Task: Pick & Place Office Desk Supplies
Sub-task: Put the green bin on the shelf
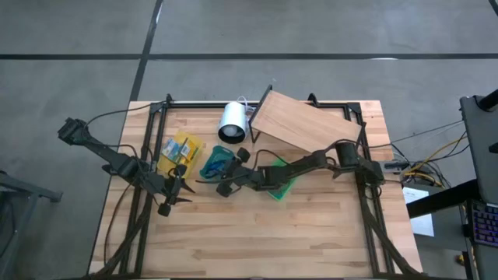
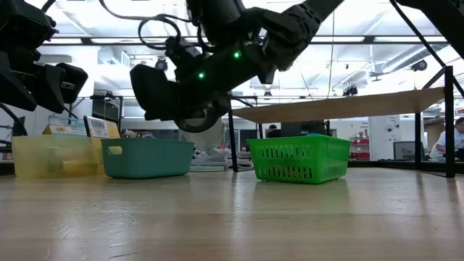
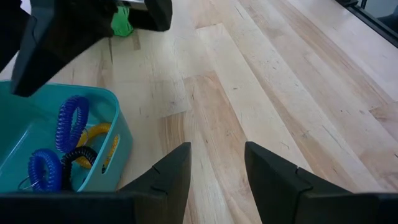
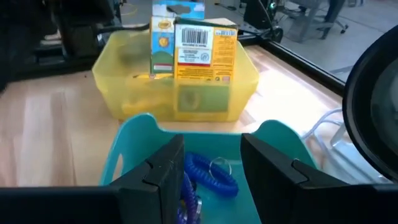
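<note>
The right gripper [image 1: 226, 181] hangs over the teal bin [image 4: 134, 146] with its fingers spread and nothing between them; blue coiled bands [image 4: 211, 175] lie in the bin, and yellow boxes [image 4: 196, 53] stand in the yellow bin [image 4: 115, 78] just behind. The left gripper [image 1: 176, 190] waits above the bare table [image 3: 280, 93] beside the teal bin, fingers apart and empty.

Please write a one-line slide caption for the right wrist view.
Right gripper, jaws open and empty, above a teal bin holding blue coil bands; behind it, a yellow bin with boxes.
</note>
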`<state>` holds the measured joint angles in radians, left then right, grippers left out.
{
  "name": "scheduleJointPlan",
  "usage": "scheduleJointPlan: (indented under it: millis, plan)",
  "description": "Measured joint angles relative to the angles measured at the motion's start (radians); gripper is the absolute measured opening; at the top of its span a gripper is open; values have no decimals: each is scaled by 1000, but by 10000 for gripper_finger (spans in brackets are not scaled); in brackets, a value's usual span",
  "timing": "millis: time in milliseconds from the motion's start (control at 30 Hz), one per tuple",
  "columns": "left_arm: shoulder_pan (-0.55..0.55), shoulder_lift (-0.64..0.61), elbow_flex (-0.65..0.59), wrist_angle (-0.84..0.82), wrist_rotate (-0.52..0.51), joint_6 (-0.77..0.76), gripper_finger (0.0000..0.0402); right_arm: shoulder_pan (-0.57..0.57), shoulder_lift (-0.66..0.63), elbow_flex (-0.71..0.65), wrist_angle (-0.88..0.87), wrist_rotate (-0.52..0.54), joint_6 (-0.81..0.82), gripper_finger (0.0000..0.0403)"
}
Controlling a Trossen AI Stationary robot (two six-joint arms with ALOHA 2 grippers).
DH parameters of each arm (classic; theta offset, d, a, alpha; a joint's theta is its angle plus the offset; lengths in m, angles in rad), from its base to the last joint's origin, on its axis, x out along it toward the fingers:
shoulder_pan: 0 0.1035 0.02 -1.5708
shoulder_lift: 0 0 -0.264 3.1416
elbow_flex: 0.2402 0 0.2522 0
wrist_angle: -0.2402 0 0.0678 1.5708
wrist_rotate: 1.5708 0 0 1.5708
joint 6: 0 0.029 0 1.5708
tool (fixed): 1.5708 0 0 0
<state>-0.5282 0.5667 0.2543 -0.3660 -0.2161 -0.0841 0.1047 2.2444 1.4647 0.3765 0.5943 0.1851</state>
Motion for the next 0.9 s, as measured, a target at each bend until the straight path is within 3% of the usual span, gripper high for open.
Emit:
scheduleJointPlan:
  millis: [367, 900]
  plan:
    - [0, 0, 0, 0, 0, 0, 152, 24, -46, 0, -6, 8, -80, 152]
    - [0, 0, 0, -1, 0, 0, 152, 192, -209, -19, -5, 74, -216, 114]
